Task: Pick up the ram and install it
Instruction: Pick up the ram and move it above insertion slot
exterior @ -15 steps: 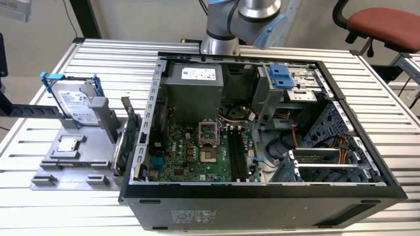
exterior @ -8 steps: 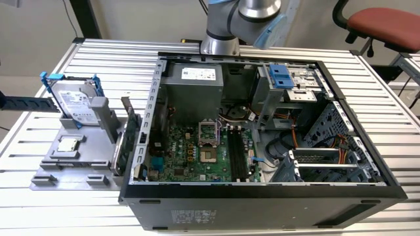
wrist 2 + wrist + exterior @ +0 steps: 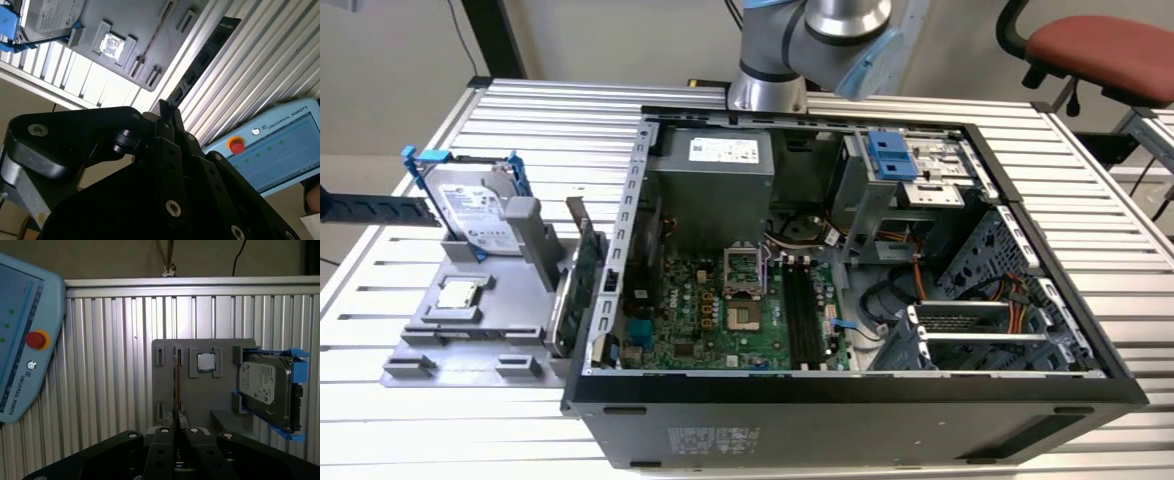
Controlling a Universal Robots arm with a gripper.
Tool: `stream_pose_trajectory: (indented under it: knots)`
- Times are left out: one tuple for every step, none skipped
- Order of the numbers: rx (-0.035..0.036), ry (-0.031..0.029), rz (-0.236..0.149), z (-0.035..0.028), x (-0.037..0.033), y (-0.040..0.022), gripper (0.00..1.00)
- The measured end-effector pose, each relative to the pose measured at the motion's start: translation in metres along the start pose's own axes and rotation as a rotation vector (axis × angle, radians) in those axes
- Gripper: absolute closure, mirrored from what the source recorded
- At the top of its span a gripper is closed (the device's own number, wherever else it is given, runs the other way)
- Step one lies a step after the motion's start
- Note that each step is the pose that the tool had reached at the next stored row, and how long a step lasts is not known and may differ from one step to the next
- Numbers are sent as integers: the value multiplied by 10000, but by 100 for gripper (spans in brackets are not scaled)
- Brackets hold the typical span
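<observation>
- Ram (image 3: 176, 382), in the first wrist view, on edge between slotted posts of the gray holder (image 3: 210, 395), just beside the processor chip (image 3: 205, 361); upright, likely for pinching from above.
- Gripper (image 3: 175, 426) aligned with its edge, fingers closed on another ram stick, holding it in the air.
- Same holder, at the exterior view's left, propping a blue-framed hard drive (image 3: 470, 215).
- Open computer case (image 3: 854, 388), centre frame: motherboard (image 3: 707, 310) with black slots (image 3: 803, 318) seemingly unfilled.

Showing the ram (image 3: 176, 385) (image 3: 156, 31) edge-on in both wrist views, appearing as a long, thin, dark strip with a brownish edge. Standing upright on its long edge in the slots of the gray holder (image 3: 210, 400), just beside the square chip (image 3: 205, 361), not yet installed.
</observation>
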State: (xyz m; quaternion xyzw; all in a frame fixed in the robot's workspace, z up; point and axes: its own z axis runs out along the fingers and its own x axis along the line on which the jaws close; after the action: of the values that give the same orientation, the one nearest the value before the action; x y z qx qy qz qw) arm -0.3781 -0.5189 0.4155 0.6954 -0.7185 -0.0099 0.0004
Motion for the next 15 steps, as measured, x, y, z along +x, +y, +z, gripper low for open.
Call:
stream_pose_trajectory:
  knots:
    - [-2,3,0,-2,-1,-13,100]
    - [-1,1,1,-1,-1,-34,100]
    - [0,1,2,-1,-2,-58,100]
    - [-1,1,1,-2,-3,-84,100]
    - [-1,2,1,-2,-3,-110,100]
    - [-1,1,1,-2,-4,-135,100]
    - [-1,1,1,-2,-5,-158,100]
    - [0,0,1,-2,-6,-177,100]
    - [0,1,1,-3,-6,-197,100]
    - [0,1,1,-3,-7,-218,100]
    - [0,0,1,-3,-8,-240,100]
    - [0,1,1,-3,-8,-260,100]
    - [-1,1,1,-4,-9,-281,100]
    - [-2,1,1,-4,-10,-304,100]
    - [-2,1,1,-5,-11,-328,100]
